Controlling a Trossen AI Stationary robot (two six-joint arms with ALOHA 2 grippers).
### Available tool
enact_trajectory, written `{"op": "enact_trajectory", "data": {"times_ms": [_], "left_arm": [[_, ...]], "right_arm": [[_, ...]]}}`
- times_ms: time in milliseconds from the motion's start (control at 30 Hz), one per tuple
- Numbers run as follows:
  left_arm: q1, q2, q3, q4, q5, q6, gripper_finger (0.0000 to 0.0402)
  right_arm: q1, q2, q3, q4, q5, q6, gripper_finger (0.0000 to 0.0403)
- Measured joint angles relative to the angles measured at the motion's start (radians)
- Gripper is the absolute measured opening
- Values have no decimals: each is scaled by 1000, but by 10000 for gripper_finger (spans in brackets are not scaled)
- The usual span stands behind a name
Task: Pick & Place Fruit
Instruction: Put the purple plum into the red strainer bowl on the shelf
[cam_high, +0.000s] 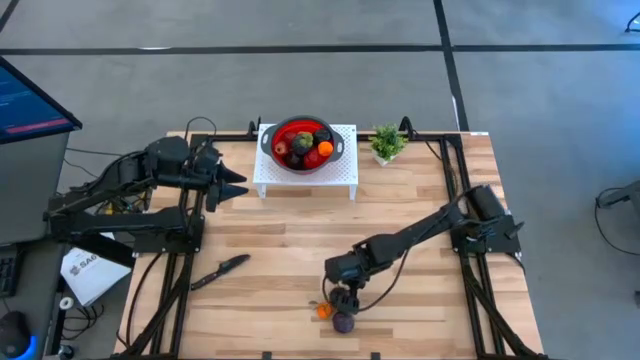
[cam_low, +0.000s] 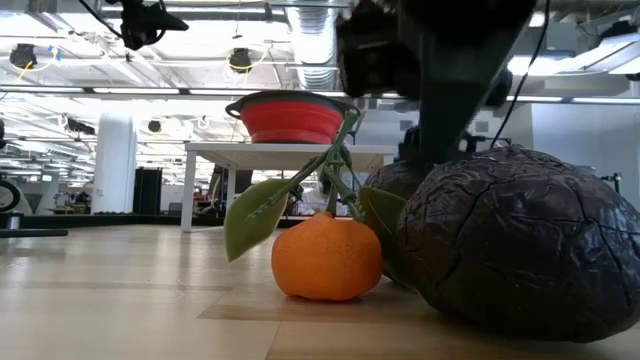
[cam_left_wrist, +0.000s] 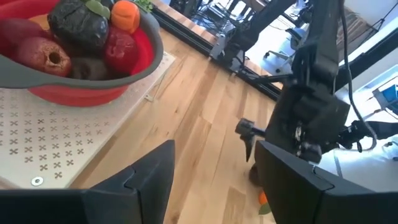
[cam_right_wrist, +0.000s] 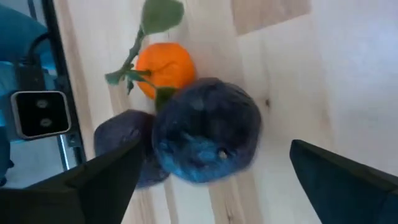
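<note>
Wrinkled dark purple fruit (cam_right_wrist: 205, 130) lies round beside a smooth leafy orange fruit (cam_right_wrist: 165, 68) at the near edge of the pale wood-plank surface (cam_high: 280, 240); concrete floor surrounds it. Right end effector (cam_high: 345, 305) hangs open over them, gripping nothing. Left end effector (cam_high: 235, 185) waits part-open, empty, near the red bowl (cam_high: 283, 132) of fruit

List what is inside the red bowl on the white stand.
The red bowl holds a heap of fruit: red pieces, a dark green one and a small orange one on top. Anything beneath the heap, and the bowl's bottom, is covered.
</note>
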Motion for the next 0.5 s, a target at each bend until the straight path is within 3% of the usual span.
{"op": "enact_trajectory", "data": {"times_ms": [267, 500], "left_arm": [[0, 2, 0, -1, 0, -3, 213], [0, 1, 0, 0, 0, -4, 213]], "right_arm": [[-1, 78, 44, -3, 2, 12, 356], [-11, 68, 48, -18, 48, 64, 287]]}}
